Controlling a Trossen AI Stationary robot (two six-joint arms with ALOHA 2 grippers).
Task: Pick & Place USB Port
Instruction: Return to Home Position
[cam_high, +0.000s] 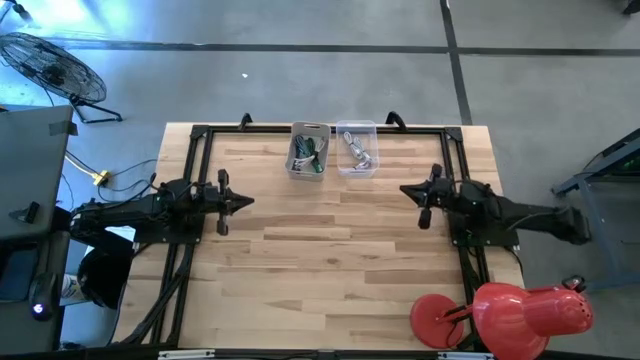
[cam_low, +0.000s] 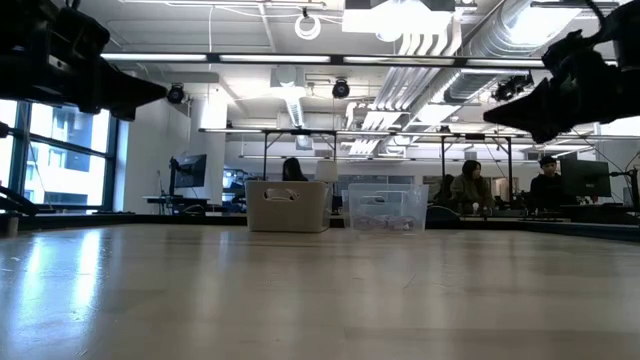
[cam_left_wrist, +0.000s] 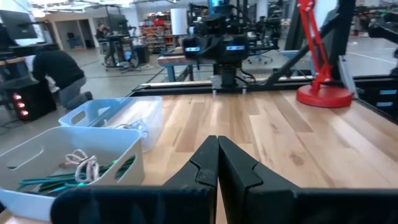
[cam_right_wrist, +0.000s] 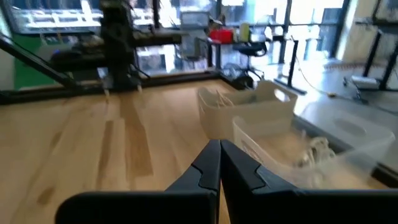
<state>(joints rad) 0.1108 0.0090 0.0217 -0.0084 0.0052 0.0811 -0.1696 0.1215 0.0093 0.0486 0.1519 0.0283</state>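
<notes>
Two small bins stand side by side at the table's far edge. The grey bin (cam_high: 308, 151) holds green and white cables; it also shows in the left wrist view (cam_left_wrist: 68, 163). The clear bin (cam_high: 357, 149) holds pale cables, seen too in the right wrist view (cam_right_wrist: 311, 152). My left gripper (cam_high: 248, 201) hovers shut over the table's left part, pointing right, its shut fingers (cam_left_wrist: 217, 163) in the left wrist view. My right gripper (cam_high: 404, 189) hovers shut over the right part, pointing left, fingers (cam_right_wrist: 219, 163) together. Both are above the tabletop and hold nothing.
A red desk lamp (cam_high: 520, 312) stands at the table's near right corner. A black frame (cam_high: 200, 140) runs along the table's sides and far edge. Bare wood (cam_high: 330, 250) lies between the arms. People sit at desks in the room beyond.
</notes>
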